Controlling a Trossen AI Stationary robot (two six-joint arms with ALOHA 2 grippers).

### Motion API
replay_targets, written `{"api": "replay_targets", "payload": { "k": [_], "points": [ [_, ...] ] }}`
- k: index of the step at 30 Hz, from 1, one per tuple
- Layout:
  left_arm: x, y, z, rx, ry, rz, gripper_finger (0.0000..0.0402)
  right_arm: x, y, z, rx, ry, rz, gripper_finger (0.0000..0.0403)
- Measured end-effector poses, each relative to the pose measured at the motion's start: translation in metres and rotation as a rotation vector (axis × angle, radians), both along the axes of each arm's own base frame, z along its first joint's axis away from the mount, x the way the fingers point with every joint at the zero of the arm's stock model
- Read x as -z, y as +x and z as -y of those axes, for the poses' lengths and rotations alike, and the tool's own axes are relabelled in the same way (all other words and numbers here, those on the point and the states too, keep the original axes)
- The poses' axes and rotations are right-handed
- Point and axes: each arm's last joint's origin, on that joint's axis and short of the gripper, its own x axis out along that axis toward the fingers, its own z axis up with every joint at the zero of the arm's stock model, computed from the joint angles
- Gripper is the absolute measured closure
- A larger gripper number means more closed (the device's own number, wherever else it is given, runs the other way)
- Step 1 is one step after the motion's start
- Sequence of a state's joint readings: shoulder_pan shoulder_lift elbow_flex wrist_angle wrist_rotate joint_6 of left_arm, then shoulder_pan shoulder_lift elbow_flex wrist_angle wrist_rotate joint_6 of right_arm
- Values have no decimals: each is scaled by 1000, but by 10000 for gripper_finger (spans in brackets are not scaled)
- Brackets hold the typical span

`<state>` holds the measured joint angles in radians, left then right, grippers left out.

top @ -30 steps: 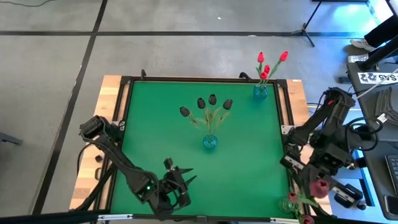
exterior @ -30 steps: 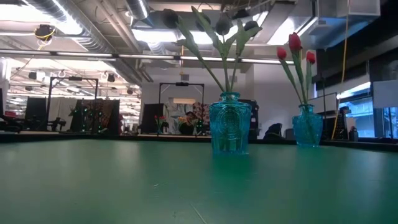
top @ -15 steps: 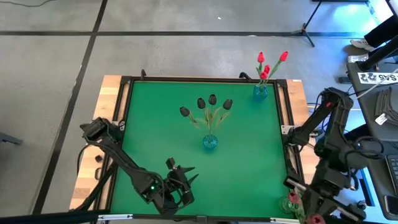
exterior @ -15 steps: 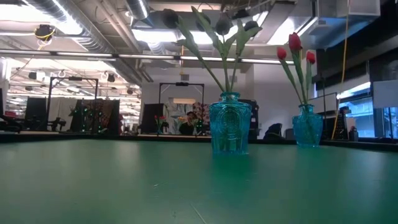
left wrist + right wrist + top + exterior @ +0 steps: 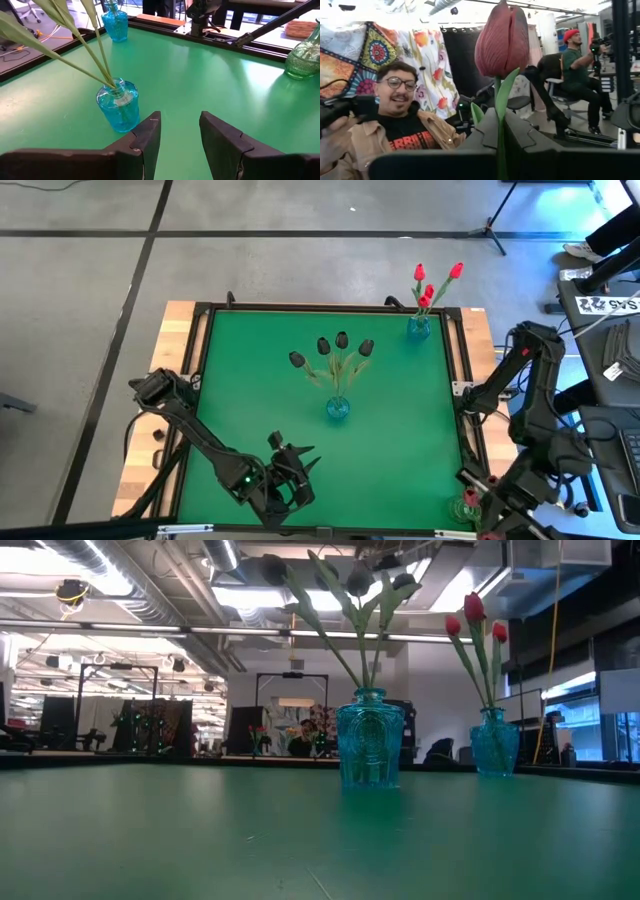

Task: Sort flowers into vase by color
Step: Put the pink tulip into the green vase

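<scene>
A blue vase [image 5: 337, 408] in the middle of the table holds several near-black tulips [image 5: 331, 346]. A second blue vase [image 5: 418, 327] at the far right corner holds four red tulips [image 5: 428, 288]. A green vase [image 5: 465, 505] stands at the near right corner. My left gripper [image 5: 180, 134] hovers open near the near edge [image 5: 292, 473], pointing at the middle vase [image 5: 119, 104]. My right gripper [image 5: 498, 145] is past the table's near right corner, at the lower edge of the high view. It is shut on a pink-maroon tulip [image 5: 502, 37]. My right gripper pinches the pink-maroon tulip's green stem [image 5: 498, 117] between its two fingers, a little below the head. The stem runs out along the fingers, and the head [image 5: 502, 37] and a leaf [image 5: 506, 92] stand beyond the fingertips. The tulip is lifted clear of the table.
The green mat [image 5: 260, 410] lies bare between my left gripper and the middle vase. A dark raised frame [image 5: 462, 420] borders the table. Beyond the table, the right wrist view shows a person in a tan jacket [image 5: 405, 135] and a seated person [image 5: 580, 75].
My right gripper has moved toward the near edge past the table's near right corner, carrying the pink-maroon tulip, whose head has left the high view. My left gripper has stayed almost where it was, open.
</scene>
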<state>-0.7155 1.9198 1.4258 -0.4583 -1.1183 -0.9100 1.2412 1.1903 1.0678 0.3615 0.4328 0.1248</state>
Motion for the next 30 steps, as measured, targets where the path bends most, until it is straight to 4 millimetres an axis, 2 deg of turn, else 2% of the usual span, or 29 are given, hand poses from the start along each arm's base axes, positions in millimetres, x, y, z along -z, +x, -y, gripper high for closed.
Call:
{"api": "replay_targets", "payload": {
  "k": [6,13,20,25,30],
  "points": [
    [0,0,0,1,0,-1,269,0,-19,-4,55,-27,11,398],
    [0,0,0,1,1,-2,269,-7,-43,3,174,-73,40,398],
    [0,0,0,1,2,-3,269,-12,-52,10,313,-96,38,398],
    [0,0,0,1,2,-2,269,-4,-53,13,320,-88,61,398],
    [0,0,0,2,2,-3,269,10,-63,33,233,20,84,399]
  ]
}}
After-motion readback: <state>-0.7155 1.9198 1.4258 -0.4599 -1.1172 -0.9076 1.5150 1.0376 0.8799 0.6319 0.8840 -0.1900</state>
